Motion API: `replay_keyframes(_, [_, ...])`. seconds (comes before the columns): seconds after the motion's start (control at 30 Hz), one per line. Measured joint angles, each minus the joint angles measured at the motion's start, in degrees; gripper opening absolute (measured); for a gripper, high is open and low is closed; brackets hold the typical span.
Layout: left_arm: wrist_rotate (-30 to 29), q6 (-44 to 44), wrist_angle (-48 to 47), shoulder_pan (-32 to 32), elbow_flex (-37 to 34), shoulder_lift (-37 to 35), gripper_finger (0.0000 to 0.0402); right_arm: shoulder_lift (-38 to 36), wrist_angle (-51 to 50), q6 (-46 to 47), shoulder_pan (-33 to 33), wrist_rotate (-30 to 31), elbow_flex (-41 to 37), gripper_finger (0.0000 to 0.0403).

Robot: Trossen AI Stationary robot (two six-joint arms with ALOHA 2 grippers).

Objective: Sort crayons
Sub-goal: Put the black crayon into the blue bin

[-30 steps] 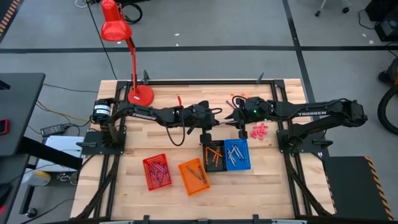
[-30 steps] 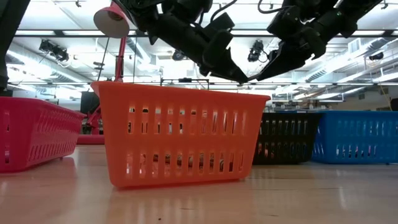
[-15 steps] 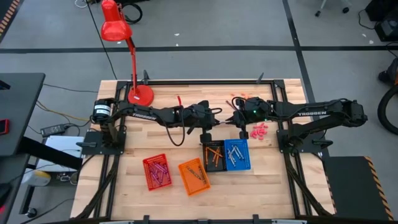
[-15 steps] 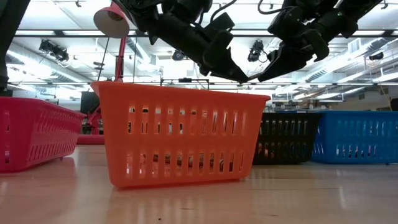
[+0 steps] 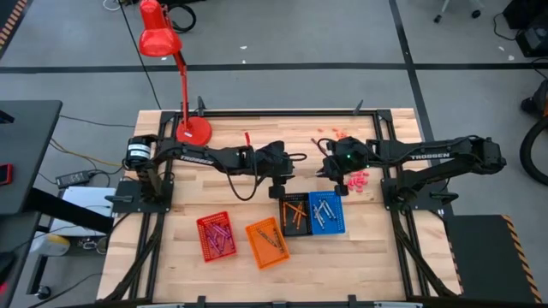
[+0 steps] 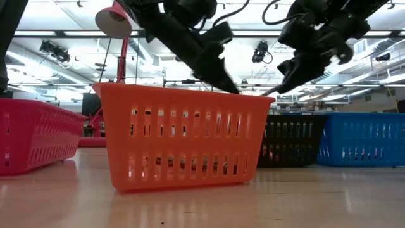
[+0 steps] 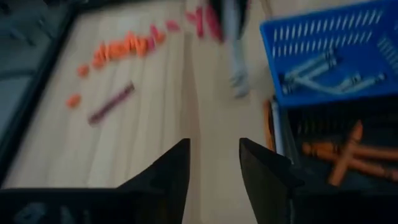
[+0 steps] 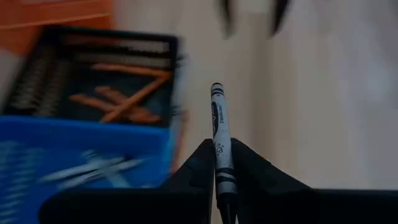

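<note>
My right tool (image 8: 222,163) clamped on grey crayon (image 8: 217,127), above desk (image 5: 231,184) just behind blue basket (image 5: 325,212). My left tool (image 7: 214,163) fingers apart, empty, hovering behind black basket (image 5: 294,214). Loose crayons (image 5: 356,179) on desk near right arm.

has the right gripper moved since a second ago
Yes. In the high view the right gripper, shut on a grey crayon, has pulled back toward its own base, away from the red lamp.
</note>
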Motion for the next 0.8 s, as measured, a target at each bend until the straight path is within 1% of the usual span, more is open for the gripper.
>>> replay_keyframes(0.07, [-0.03, -1.44, -4.42, 0.0, 0.01, -0.94, 0.0149, 0.0, -2.5, 2.03, 0.72, -3.87, 0.28, 0.0046])
replay_keyframes(0.13, [-0.03, -2.36, -6.31, 0.0, 0.01, -1.29, 0.0146, 0.02, -5.93, 5.25, 1.73, -6.38, 1.52, 0.0046])
replay_keyframes(0.2, [-0.06, -2.5, -7.12, -0.02, 0.01, -1.3, 0.0144, -0.01, -9.88, 8.81, 3.17, -6.37, 3.13, 0.0046])
replay_keyframes(0.3, [-0.1, -2.03, -6.46, -0.09, 0.01, -1.15, 0.0143, -0.02, -14.05, 13.7, 6.16, -3.93, 4.58, 0.0046])
replay_keyframes(0.43, [-0.08, 0.27, -2.2, -0.17, -2.64, -0.79, 0.0143, 0.39, -18.06, 15.05, 10.96, -3.96, 4.61, 0.0047])
replay_keyframes(0.5, [-0.08, 1.91, 1.27, -0.17, -4.49, -0.75, 0.0143, 1.11, -19.55, 12.64, 12.94, -3.99, 4.61, 0.0047])
replay_keyframes(0.57, [-0.06, 2.81, 3.76, -0.17, -5.99, -0.75, 0.0143, 2.32, -19.71, 8.27, 14.81, -3.77, 4.61, 0.0048])
replay_keyframes(0.73, [-0.03, 2.93, 6.71, -0.07, -6.74, -0.75, 0.0143, 7.59, -19.54, -3.7, 18.49, 0.07, 4.61, 0.0048])
replay_keyframes(0.8, [-0.03, 2.5, 6.71, -0.07, -6.74, -0.75, 0.0143, 10.47, -19.62, -7.52, 19.57, 0.65, 4.61, 0.0048])
